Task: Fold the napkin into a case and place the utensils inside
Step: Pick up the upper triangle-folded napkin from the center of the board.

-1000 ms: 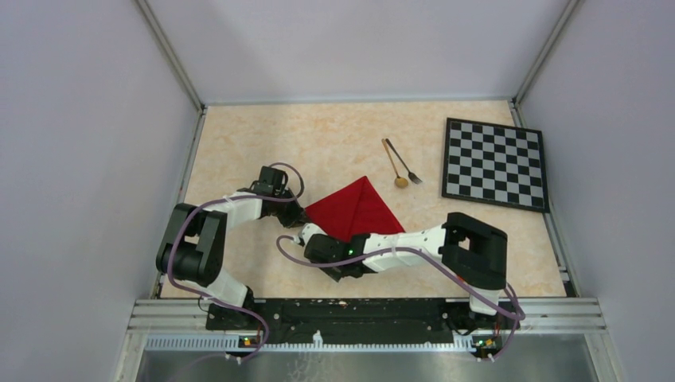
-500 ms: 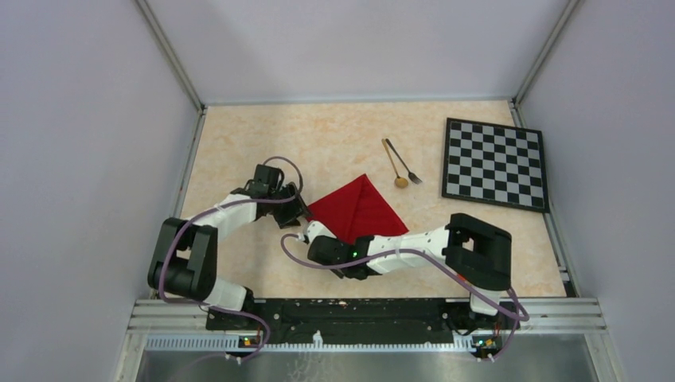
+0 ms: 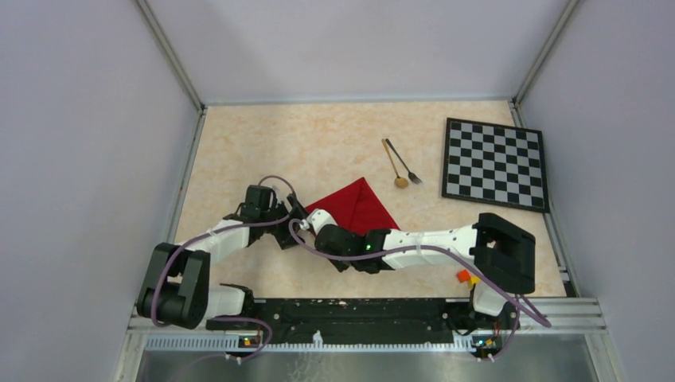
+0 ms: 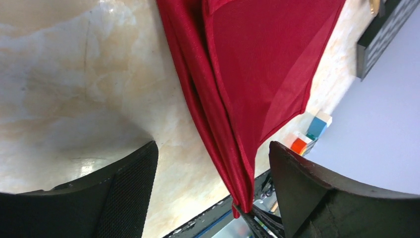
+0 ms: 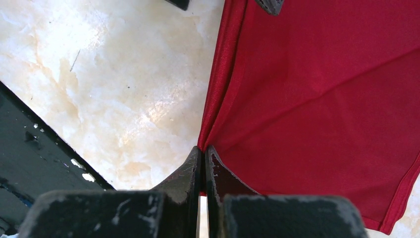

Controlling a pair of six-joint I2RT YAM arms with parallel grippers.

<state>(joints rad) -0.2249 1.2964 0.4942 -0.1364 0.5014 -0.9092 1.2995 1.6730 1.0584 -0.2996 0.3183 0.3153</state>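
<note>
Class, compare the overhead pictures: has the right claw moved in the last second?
Yes. The right claw, shut on the deep-red cloth napkin, moved away from the black base rail.

Beige marbled table [image 3: 239, 143] with red napkin [image 3: 358, 208] at centre, spoon [image 3: 394, 165] and fork [image 3: 404, 162] side by side above right of it, checkered board [image 3: 495, 163] upper right, small blocks [image 3: 466, 277] lower right.

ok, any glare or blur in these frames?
Top external: even light, sharp, soft shadows only. Left wrist: sheen on the table, napkin weave crisp, the coloured blocks behind it soft. Right wrist: bright patch on the table beside the napkin's edge, right gripper close-up slightly soft.
</note>
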